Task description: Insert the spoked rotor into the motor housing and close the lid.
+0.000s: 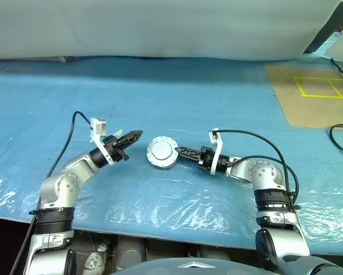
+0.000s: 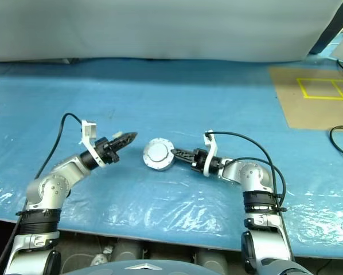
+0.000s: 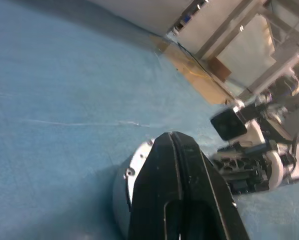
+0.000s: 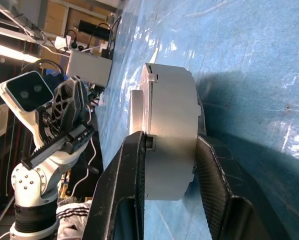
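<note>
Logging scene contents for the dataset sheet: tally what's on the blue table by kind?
Round silver metal motor housing, lid on, shut in the right tool: 1
Black two-finger robot tools (the left tool shut and empty): 2
Brown cardboard sheet with yellow tape outline: 1
Black cable by the cardboard: 1
Total: 5

Silver-grey motor housing with a pale, plain lid face, clasped between black fingers. Black left gripper, white bracket behind. Blue table cover, glossy. Brown board marked with yellow lines, possibly tape.
</note>
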You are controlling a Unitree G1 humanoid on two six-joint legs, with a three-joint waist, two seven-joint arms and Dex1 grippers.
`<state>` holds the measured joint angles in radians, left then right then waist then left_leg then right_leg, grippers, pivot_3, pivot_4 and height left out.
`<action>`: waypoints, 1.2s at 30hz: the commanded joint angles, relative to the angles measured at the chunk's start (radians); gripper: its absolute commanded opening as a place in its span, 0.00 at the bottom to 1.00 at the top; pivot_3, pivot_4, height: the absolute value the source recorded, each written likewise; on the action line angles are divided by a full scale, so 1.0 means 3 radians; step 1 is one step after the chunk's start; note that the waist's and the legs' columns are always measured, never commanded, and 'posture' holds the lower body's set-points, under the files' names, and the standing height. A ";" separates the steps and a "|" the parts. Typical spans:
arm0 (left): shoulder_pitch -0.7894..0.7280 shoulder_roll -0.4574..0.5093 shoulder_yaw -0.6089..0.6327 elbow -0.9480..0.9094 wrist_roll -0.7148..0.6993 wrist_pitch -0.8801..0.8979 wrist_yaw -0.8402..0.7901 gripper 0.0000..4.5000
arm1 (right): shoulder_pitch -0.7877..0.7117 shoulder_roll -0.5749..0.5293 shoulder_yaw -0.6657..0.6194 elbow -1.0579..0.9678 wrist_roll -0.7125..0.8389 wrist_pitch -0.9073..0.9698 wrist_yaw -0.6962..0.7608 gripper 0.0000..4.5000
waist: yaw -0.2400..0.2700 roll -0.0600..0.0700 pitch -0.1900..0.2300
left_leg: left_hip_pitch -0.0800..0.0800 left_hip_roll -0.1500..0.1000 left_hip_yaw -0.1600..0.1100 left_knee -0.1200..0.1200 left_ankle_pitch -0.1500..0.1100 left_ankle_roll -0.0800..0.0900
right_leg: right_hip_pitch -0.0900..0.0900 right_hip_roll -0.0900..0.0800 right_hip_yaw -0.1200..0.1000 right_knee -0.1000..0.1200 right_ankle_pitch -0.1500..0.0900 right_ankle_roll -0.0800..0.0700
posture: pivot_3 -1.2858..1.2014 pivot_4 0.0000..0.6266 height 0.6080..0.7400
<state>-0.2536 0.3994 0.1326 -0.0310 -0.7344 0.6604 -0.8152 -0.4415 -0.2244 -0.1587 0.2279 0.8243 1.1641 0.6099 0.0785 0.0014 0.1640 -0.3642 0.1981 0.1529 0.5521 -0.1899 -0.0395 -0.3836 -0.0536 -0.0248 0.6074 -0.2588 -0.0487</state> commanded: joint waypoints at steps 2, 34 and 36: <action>0.0073 0.0270 -0.0394 -0.0013 0.0451 -0.0362 -0.0407 0.00 | 0.0090 -0.0093 0.0057 0.0075 -0.0177 0.0006 -0.0103 0.26 | -0.0003 0.0002 -0.0001 | 0.0001 0.0000 -0.0001 -0.0001 0.0000 0.0000 | 0.0000 0.0000 0.0001 0.0000 0.0003 0.0005 | 0.52 0.24 1.00; -0.0336 0.0006 -0.0706 0.0725 0.1189 -0.1161 -0.0664 0.00 | 0.0146 -0.0062 0.0056 -0.0078 -0.0202 -0.0036 -0.0141 0.76 | 0.0054 0.0003 -0.0004 | 0.0000 0.0000 0.0002 0.0005 0.0000 0.0001 | 0.0002 -0.0002 -0.0001 0.0005 0.0000 -0.0001 | 0.52 0.24 1.00; -0.0339 0.0003 -0.0700 0.0728 0.1197 -0.1166 -0.0668 0.00 | 0.0145 -0.0053 0.0074 -0.0084 -0.0230 -0.0052 -0.0160 0.76 | 0.0054 0.0003 -0.0004 | 0.0000 -0.0001 0.0002 0.0005 0.0000 0.0001 | 0.0002 -0.0002 -0.0001 0.0005 0.0000 -0.0001 | 0.52 0.24 1.00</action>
<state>-0.3498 0.4071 -0.0674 0.1959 -0.3780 0.3202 -1.0039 -0.4138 -0.2391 -0.1534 0.1784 0.7860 1.1355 0.5875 0.0948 0.0023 0.1628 -0.3643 0.1979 0.1534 0.5535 -0.1898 -0.0393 -0.3828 -0.0541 -0.0251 0.6090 -0.2588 -0.0489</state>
